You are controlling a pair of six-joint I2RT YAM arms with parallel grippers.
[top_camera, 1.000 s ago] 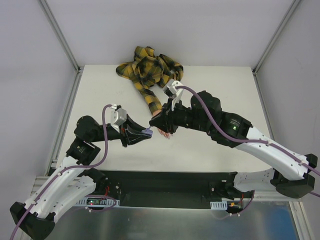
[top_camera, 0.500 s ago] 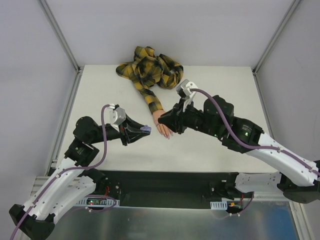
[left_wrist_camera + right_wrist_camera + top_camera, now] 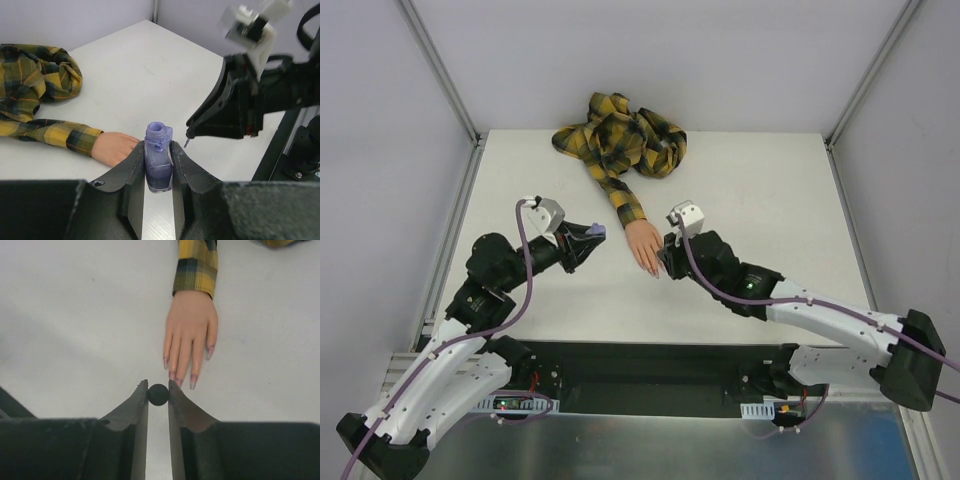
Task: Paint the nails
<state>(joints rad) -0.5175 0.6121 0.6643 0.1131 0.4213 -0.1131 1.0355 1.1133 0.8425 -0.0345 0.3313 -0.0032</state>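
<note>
**Holding bottle and brush, nails right in front**

Left gripper [image 3: 587, 236] is clamped snug on a small purple nail polish bottle [image 3: 159, 167]. The bottle is upright with its cap off and polish smeared round the neck. Right gripper [image 3: 158, 387] is nearly closed, pinching the little round black brush cap [image 3: 158, 395] between its tips. From the left wrist cam you can see the thin brush [image 3: 186, 142] poking down below it. The mannequin hand [image 3: 190, 330] lies flat, palm down, on the white table [image 3: 770, 180], plaid sleeve [image 3: 196, 270] at the wrist, fingers pointing at the right gripper. The nails [image 3: 192, 384] are pinkish-purple, and the cap sits just short of the middle fingertips. Can't tell if the bristles touch anything.
</note>
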